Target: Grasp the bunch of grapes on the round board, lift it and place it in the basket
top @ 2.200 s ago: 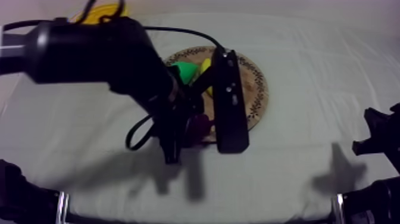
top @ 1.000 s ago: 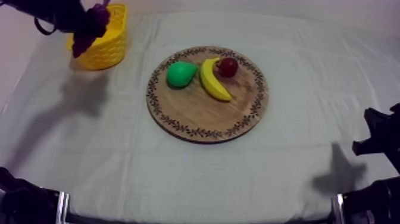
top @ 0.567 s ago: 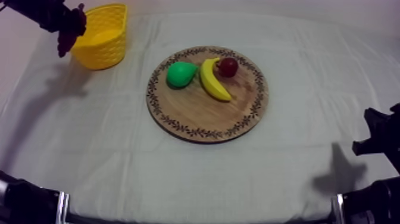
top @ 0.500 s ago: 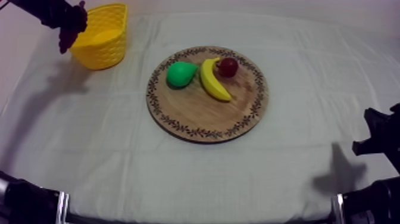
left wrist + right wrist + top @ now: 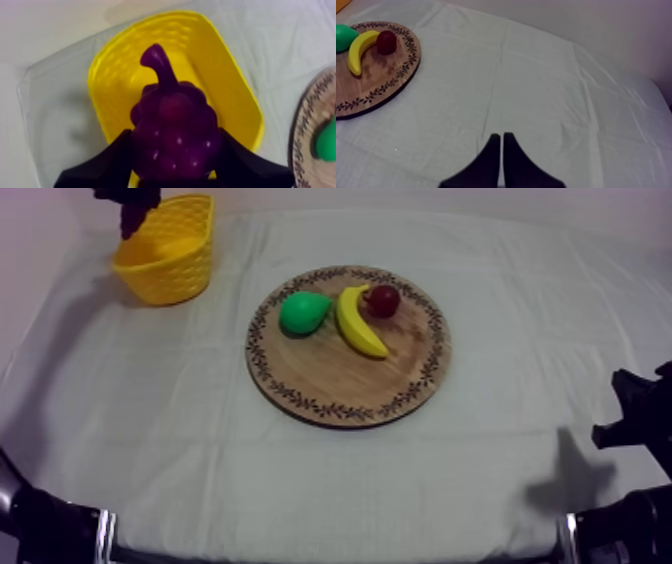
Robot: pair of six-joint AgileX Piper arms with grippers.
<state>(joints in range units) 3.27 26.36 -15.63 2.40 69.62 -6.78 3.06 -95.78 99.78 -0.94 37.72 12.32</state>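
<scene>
Probably light, stiff and knobbly, the grapes (image 5: 172,135) hang over the basket (image 5: 235,95), left jaws grasping their broad middle; right jaws clenched, empty.

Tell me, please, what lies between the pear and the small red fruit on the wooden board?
The banana lies between the pear and the small red fruit on the wooden board, as the top view shows.

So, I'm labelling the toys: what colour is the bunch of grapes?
Dark purple; the bunch of grapes shows best in the left wrist view.
</scene>
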